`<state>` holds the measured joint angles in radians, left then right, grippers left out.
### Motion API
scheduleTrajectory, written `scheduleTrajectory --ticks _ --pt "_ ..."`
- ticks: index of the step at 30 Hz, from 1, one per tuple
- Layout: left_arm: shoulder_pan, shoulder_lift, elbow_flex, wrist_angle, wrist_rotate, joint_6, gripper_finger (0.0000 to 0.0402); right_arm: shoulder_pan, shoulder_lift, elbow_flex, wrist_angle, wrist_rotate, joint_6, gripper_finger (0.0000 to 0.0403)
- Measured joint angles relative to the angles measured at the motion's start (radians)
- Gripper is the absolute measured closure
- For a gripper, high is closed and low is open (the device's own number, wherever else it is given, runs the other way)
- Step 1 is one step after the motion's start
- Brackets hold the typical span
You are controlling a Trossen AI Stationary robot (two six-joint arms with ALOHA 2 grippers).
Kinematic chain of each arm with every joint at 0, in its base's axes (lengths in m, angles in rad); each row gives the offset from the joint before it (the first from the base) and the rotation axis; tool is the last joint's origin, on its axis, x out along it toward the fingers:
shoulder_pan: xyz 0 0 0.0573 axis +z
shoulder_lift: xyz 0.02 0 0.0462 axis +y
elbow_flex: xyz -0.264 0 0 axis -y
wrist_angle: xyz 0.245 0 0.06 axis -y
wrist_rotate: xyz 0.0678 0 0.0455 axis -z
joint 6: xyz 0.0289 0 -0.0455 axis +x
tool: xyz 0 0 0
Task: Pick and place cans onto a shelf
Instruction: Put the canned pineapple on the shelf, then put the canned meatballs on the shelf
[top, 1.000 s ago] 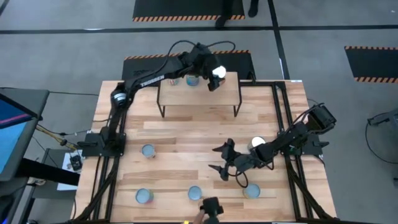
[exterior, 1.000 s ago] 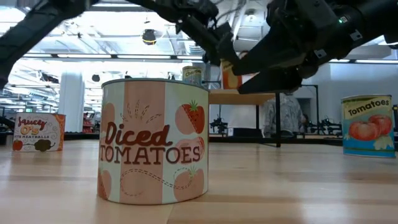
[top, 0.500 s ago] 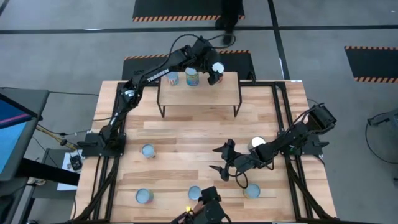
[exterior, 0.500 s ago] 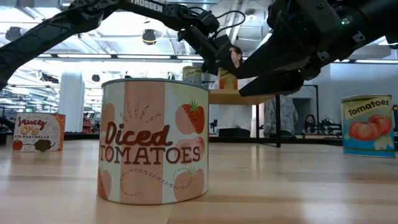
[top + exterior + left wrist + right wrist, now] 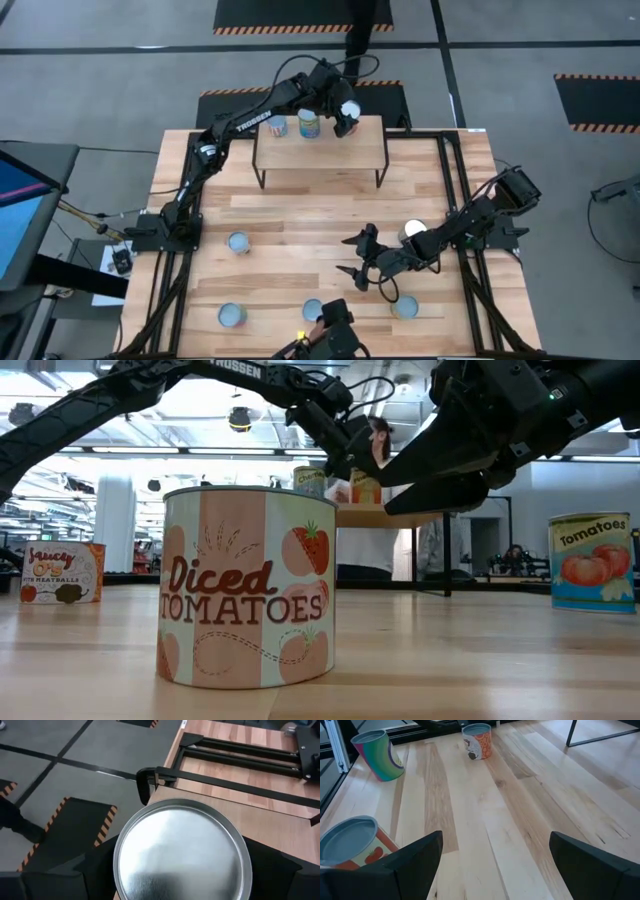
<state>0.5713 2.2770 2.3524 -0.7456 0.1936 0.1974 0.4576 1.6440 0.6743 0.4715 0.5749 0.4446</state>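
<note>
Since a second ago your left gripper (image 5: 343, 122) has set its round, shiny-topped can (image 5: 181, 851) on the plank shelf (image 5: 360, 150), fingers loosening; right gripper (image 5: 357, 257) waits wide below the shelf.

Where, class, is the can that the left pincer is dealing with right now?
In the high view it stands on the shelf at the table's far side, between the left pincer's fingers, just right of two other cans; the left wrist view shows its shiny top.
</note>
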Motion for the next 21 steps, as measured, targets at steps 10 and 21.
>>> scheduleTrajectory --ticks 10,21 --pt "0.000 -0.004 0.002 -0.002 -0.046 0.009 0.0023 0.000 0.000 0.000 0.000 0.000 0.000 0.0014" --pt "-0.015 -0.126 0.002 -0.029 -0.075 0.032 0.0003 -0.001 0.000 0.000 -0.001 0.000 0.000 0.0014"
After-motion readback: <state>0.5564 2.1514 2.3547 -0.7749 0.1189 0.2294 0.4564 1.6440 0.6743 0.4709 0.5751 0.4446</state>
